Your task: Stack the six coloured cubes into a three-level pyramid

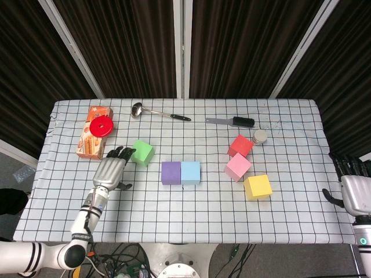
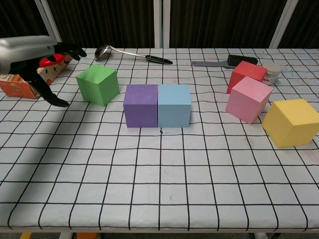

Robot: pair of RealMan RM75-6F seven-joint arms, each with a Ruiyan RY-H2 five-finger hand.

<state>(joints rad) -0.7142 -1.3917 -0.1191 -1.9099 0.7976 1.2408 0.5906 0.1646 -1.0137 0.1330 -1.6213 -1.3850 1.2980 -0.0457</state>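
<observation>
1. While empty with fingers spread, left robot hand (image 1: pixel 112 169) hovers just left of green cube (image 1: pixel 141 152); right robot hand (image 1: pixel 352 188) sits off the table (image 1: pixel 191 220) edge at right, holding nothing, fingers open.
2. Green cube is turned corner-on.
3. Purple cube (image 1: pixel 171 172) and blue cube (image 1: pixel 191 172) touch, square to the grid.
4. Red cube (image 1: pixel 240 145), pink cube (image 1: pixel 237 167), yellow cube (image 1: pixel 257 186) cluster at right, rotated.
5. Front of table is open.

A white cloth with a black grid (image 1: pixel 191 214) carries a green cube (image 1: pixel 141 152), a purple cube (image 1: pixel 171 172) touching a light-blue cube (image 1: pixel 191 172), red (image 1: pixel 240 145), pink (image 1: pixel 237 167) and yellow (image 1: pixel 257 186) cubes at three o'clock, and an orange box with a red disc (image 1: pixel 101 125) at ten o'clock.
</observation>
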